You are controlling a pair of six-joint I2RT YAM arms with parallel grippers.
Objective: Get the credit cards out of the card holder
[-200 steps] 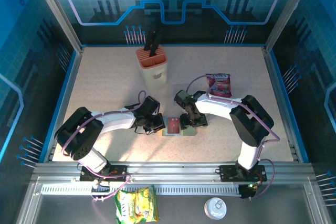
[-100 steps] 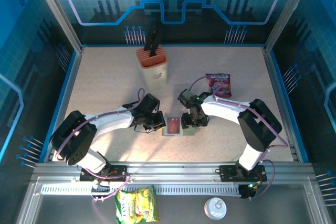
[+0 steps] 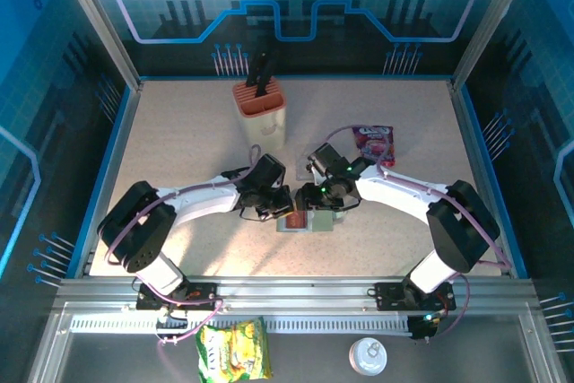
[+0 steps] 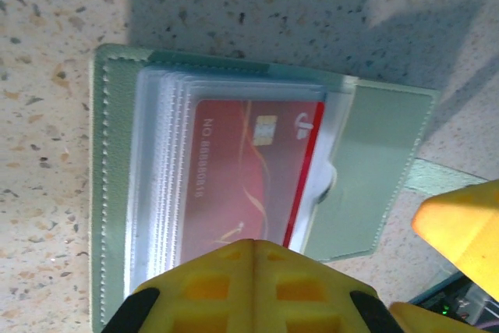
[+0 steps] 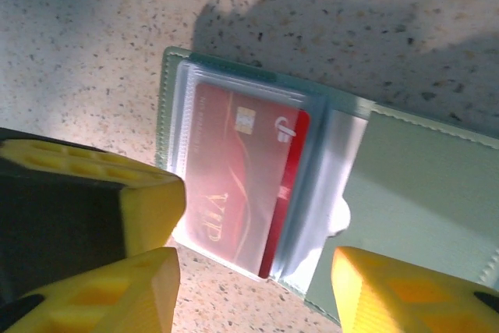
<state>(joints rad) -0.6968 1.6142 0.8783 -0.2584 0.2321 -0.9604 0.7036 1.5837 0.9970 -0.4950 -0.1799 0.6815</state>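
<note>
The grey-green card holder (image 3: pixel 321 223) lies open on the table between both arms. Its clear sleeves hold a red credit card (image 4: pixel 249 161) with a chip, and its bright red edge sticks out. My left gripper (image 4: pixel 251 249) is shut, its joined tips over the near edge of the sleeves. In the right wrist view the holder (image 5: pixel 421 185) and the red "VIP" card (image 5: pixel 234 169) lie just ahead of my right gripper (image 5: pixel 256 271). It is open, its fingers straddling the sleeves' lower edge, with nothing gripped. The left gripper's yellow tip (image 5: pixel 152 196) hovers over the holder.
An orange block with black handles (image 3: pixel 261 109) stands at the back. A purple snack packet (image 3: pixel 374 143) lies behind the right arm. A yellow packet (image 3: pixel 235 347) and a white round lid (image 3: pixel 368 356) sit outside the near rail.
Both grippers have closed in on the card holder: the left moved right over it, the right moved left over it and its jaws have narrowed.
</note>
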